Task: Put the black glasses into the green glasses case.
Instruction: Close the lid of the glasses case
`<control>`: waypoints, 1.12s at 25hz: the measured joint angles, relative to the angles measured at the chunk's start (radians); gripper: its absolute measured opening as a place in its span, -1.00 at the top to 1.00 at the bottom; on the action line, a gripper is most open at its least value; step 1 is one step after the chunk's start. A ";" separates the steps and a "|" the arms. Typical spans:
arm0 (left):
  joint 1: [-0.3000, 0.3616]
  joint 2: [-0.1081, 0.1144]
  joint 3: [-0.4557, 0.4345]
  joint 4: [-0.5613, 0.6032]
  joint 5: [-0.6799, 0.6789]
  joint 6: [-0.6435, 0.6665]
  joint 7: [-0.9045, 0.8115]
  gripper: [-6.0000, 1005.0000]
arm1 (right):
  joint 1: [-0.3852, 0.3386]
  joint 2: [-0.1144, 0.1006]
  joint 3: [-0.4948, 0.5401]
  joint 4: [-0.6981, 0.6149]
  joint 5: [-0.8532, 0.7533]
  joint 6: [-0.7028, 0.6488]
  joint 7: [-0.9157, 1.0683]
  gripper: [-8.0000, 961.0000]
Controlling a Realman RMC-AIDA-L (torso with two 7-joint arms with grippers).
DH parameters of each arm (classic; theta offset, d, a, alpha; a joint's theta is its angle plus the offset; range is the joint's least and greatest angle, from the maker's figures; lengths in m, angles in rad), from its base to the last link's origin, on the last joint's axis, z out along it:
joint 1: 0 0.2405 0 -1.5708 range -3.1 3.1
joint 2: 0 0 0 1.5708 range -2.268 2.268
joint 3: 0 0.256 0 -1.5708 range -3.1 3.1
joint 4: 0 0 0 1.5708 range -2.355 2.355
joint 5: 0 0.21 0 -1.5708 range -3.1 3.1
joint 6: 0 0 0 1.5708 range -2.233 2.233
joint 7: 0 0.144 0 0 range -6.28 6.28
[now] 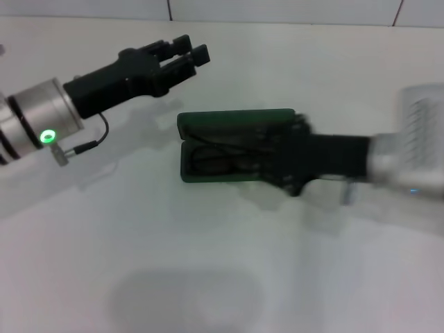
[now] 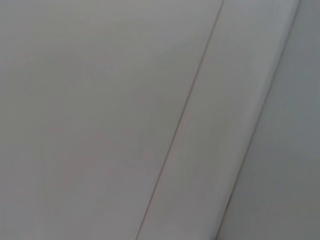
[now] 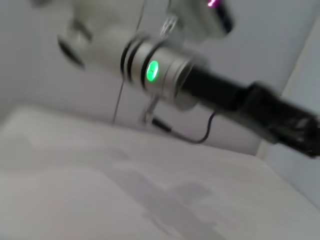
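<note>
The green glasses case (image 1: 232, 123) lies open in the middle of the table, its lid standing up at the far side. The black glasses (image 1: 216, 161) show as thin dark outlines inside its dark lining. My right gripper (image 1: 272, 158) reaches in from the right and hangs over the right half of the case, its black body hiding that end. I cannot see whether it touches the glasses. My left gripper (image 1: 192, 48) hovers open and empty, to the left of and beyond the case, clear of it.
The white table (image 1: 208, 277) spreads around the case, with a tiled wall (image 1: 277, 10) at the far edge. The right wrist view shows my left arm (image 3: 160, 75) with its green light and a thin cable. The left wrist view shows only wall.
</note>
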 joint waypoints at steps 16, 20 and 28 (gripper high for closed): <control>-0.200 -0.016 0.014 0.016 0.411 -0.329 -0.294 -0.43 | -0.086 -0.007 0.789 0.234 -0.159 -0.482 0.156 0.42; -0.214 -0.016 0.045 0.016 0.411 -0.363 -0.302 -0.53 | -0.091 -0.003 0.792 0.239 -0.159 -0.479 0.147 0.00; -0.210 -0.016 0.133 0.017 0.417 -0.395 -0.306 -0.62 | -0.091 0.000 0.793 0.245 -0.161 -0.479 0.127 -0.24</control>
